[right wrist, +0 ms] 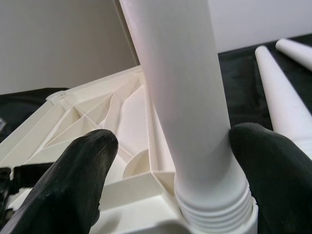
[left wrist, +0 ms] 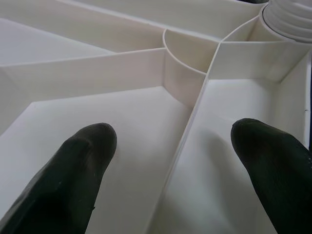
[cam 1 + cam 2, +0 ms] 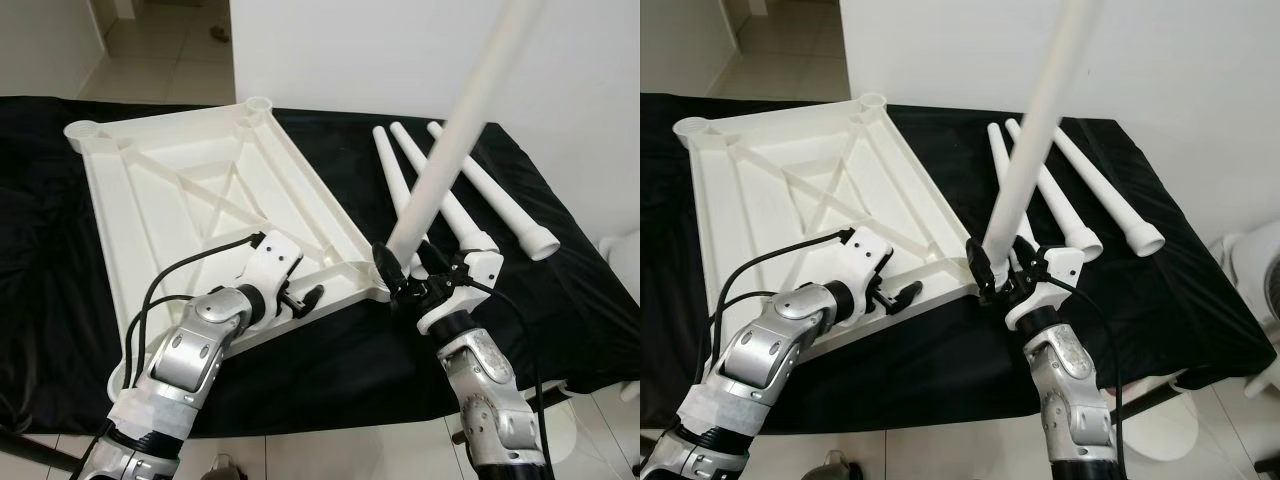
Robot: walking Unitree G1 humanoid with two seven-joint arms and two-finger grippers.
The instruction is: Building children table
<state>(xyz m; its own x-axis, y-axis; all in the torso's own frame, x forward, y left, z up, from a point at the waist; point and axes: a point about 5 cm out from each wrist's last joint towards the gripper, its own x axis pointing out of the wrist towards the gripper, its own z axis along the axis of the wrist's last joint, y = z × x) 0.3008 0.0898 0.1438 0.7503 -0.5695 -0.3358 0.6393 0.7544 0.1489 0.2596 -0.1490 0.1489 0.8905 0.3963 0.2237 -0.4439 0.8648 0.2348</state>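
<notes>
Step in hand: fitting the first leg into a corner socket of the upturned tabletop; judged about a quarter done, since three legs lie unfitted.
Tabletop (image 3: pixel 200 200): white plastic, underside up with ribs showing, lying on a black cloth (image 3: pixel 40 260) in the left and centre of the head view.
Leg in work (image 3: pixel 450 140): stands up from the near right corner of the tabletop, leaning toward the upper right of the frame; its threaded end sits in the socket, several thread rings showing above the rim in the right wrist view.
Right end effector (image 3: pixel 405 272): centre right of the frame, at the foot of the leg. One finger touches the leg; the other stands off with a visible gap, so the hold looks loose, not clamped.
Left end effector (image 3: pixel 300 297): lower centre, over the near edge of the tabletop, fingers (image 2: pixel 73 170) spread and holding nothing, poised above the ribs.
Spare legs (image 3: pixel 470 190): three, side by side on the cloth at upper right, the nearest one reaching close to the tabletop.
Next move (judgement): close on the leg and turn it until the threads disappear, with the left end effector steadying the tabletop.
Risk: the lean suggests cross-threading.
</notes>
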